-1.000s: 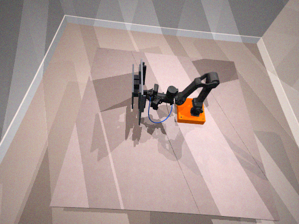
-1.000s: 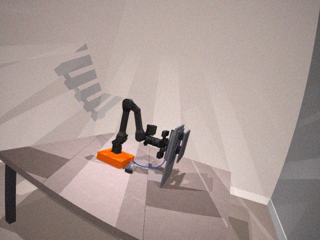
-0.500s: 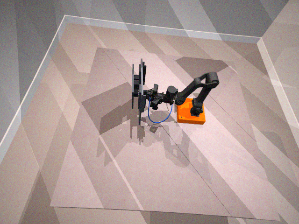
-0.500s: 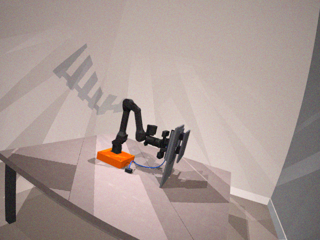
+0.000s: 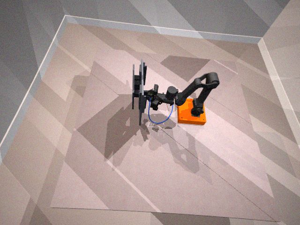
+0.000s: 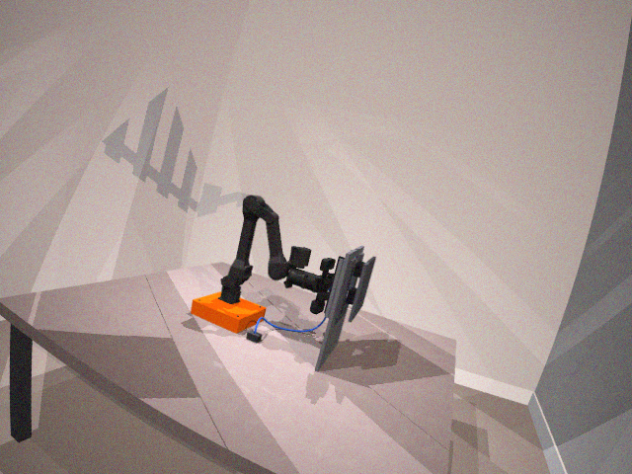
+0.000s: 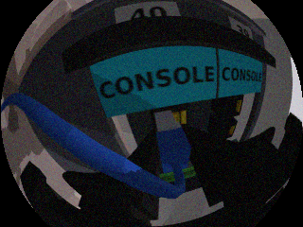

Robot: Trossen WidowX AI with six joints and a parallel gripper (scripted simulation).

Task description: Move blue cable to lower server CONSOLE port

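Wrist view: jaws of the gripper (image 5: 148,93) (image 6: 329,286) (image 7: 174,153) clamped on the blue plug (image 7: 173,147), positioned below the larger CONSOLE label (image 7: 156,81); insertion depth cannot be determined. Exterior view alone shows the black block (image 6: 254,336) at the cable's (image 5: 157,123) (image 6: 295,330) (image 7: 80,142) far end.

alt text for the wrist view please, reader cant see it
The pincer grips a blue plug just below a teal label reading CONSOLE twice. A thick blue cable loops from the plug toward the left edge.
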